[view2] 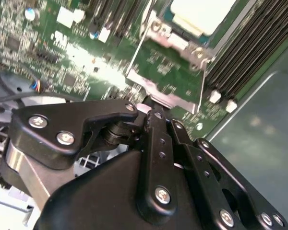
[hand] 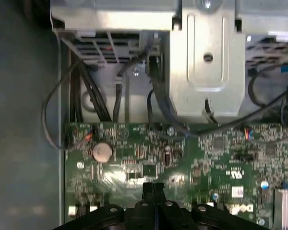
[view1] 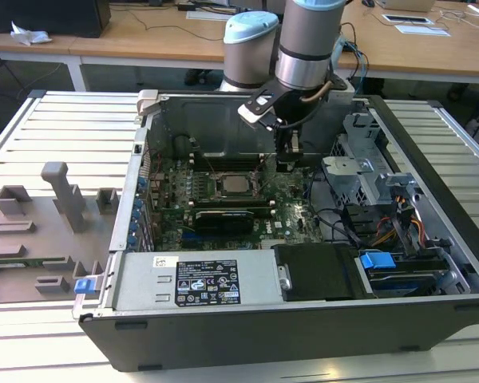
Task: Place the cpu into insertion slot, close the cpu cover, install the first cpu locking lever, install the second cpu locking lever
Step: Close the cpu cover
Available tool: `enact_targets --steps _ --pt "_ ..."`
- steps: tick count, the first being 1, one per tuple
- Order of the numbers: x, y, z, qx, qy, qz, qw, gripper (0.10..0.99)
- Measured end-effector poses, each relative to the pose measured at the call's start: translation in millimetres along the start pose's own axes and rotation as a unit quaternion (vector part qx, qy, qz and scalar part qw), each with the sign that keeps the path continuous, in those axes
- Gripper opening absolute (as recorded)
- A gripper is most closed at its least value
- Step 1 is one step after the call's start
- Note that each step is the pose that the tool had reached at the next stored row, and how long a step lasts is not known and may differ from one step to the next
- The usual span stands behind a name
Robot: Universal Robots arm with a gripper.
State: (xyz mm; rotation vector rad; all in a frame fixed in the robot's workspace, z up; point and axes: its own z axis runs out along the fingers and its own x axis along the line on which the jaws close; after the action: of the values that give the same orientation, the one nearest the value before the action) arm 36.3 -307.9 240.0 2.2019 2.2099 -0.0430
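In the exterior view the cpu (view1: 238, 184) lies as a dull silver square in the insertion slot (view1: 220, 194) on the green board inside the open computer case. A thin metal cover frame (view1: 254, 177) stands open beside it. My gripper (view1: 286, 165) hangs low over the board, just to the exterior view's right of the socket, shut with nothing between the fingers. In the second wrist view the black fingers (view2: 156, 125) meet in front of the pale cpu (view2: 201, 12) and its metal frame (view2: 178, 43). In the first wrist view the closed fingertips (hand: 149, 190) hover over bare board.
A metal drive cage (view1: 359, 171) (hand: 206, 62) with loose cables stands right of the gripper. The silver power-supply box (view1: 199, 281) fills the case front. Memory slots (view2: 249, 52) flank the socket. A coin battery (hand: 102, 151) sits on the board. A grey fixture tray (view1: 40, 231) lies outside.
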Motion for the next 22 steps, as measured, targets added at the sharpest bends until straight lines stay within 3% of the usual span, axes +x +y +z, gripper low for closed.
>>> enact_targets --steps 9,18,22 --pt "0.1 -26.4 0.8 -0.0003 0.0003 0.0 1.0 0.106" --pt "0.3 -37.0 1.9 -0.0004 0.0005 0.0 1.0 0.106" --pt "0.5 -46.6 10.7 -0.0003 0.0003 0.0 1.0 0.106"
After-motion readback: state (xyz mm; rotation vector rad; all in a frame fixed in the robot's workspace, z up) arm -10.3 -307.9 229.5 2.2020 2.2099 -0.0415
